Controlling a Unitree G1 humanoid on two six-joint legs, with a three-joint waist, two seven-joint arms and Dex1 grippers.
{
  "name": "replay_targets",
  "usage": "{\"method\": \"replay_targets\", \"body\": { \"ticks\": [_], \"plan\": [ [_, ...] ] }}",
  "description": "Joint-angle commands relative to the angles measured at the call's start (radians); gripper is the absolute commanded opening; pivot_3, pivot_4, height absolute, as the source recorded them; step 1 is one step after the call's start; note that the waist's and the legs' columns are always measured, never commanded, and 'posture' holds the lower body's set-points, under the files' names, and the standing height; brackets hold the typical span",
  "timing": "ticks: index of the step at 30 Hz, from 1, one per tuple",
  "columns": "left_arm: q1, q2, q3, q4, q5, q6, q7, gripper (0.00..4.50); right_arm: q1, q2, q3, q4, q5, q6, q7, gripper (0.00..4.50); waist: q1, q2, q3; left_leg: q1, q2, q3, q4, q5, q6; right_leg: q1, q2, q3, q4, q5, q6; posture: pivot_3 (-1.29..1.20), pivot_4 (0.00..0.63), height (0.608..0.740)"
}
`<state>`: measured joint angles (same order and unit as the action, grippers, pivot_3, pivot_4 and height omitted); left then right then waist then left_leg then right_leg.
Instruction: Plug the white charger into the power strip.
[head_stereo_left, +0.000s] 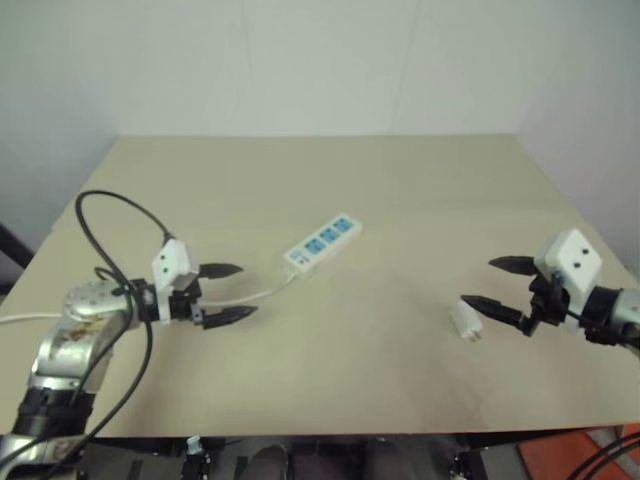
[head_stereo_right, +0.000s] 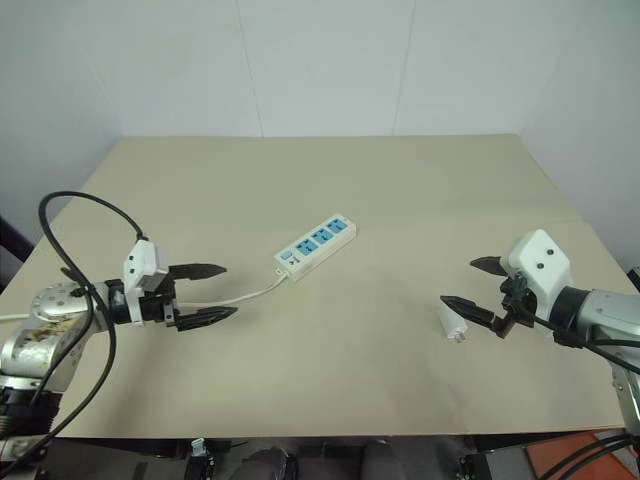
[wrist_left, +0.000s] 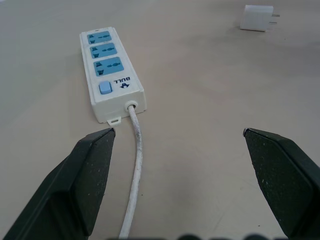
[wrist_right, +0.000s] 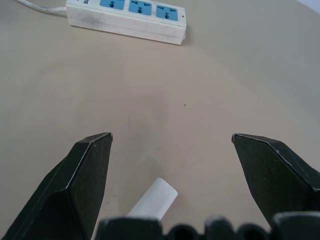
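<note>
One power strip with three blue sockets lies mid-bench; one white charger at four o'clock; left tool and right tool both spread apart, empty.

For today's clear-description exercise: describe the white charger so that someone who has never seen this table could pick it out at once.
Start at the beige table and go to its right side, away from the power strip near the middle. There, close to the open right gripper, lies the white charger: a small plain white block with short prongs, no blue sockets and no cord.

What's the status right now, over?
Both claws, left and right, open, empty. Charger loose on table beside right claw. Power strip mid-table, nothing plugged in. Path clear.
</note>
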<state>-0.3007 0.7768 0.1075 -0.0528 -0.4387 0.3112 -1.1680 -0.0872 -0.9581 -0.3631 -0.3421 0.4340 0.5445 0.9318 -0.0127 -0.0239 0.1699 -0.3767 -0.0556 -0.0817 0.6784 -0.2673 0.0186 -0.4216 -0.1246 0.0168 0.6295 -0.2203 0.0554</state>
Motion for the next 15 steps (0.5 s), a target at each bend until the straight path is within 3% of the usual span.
{"method": "replay_targets", "body": {
  "ticks": [1, 13, 15],
  "plan": [
    [0.004, 0.015, 0.033, -0.035, -0.026, 0.007, 0.004, 4.46, -0.018, -0.025, -0.009, -0.010, -0.003, -0.013, 0.003, 4.50, 0.000, 0.000, 0.000, 0.000, 0.000, 0.000, 0.000, 0.000, 0.000, 0.000, 0.000, 0.000, 0.000, 0.000, 0.000, 0.00, 0.150, 0.740],
    [-0.011, 0.008, 0.018, -0.018, -0.018, -0.008, 0.018, 4.46, -0.015, -0.025, -0.010, -0.019, 0.003, 0.001, -0.002, 4.50, 0.000, 0.000, 0.000, 0.000, 0.000, 0.000, 0.000, 0.000, 0.000, 0.000, 0.000, 0.000, 0.000, 0.000, 0.000, 0.00, 0.150, 0.740],
    [-0.040, -0.019, -0.027, 0.011, 0.042, -0.023, 0.069, 4.46, -0.018, -0.023, -0.007, -0.021, 0.004, 0.001, -0.005, 4.50, 0.001, 0.000, 0.000, 0.000, 0.000, 0.000, 0.000, 0.000, 0.000, 0.000, 0.000, 0.000, 0.000, 0.000, 0.000, 0.00, 0.150, 0.740]
  ]
}}
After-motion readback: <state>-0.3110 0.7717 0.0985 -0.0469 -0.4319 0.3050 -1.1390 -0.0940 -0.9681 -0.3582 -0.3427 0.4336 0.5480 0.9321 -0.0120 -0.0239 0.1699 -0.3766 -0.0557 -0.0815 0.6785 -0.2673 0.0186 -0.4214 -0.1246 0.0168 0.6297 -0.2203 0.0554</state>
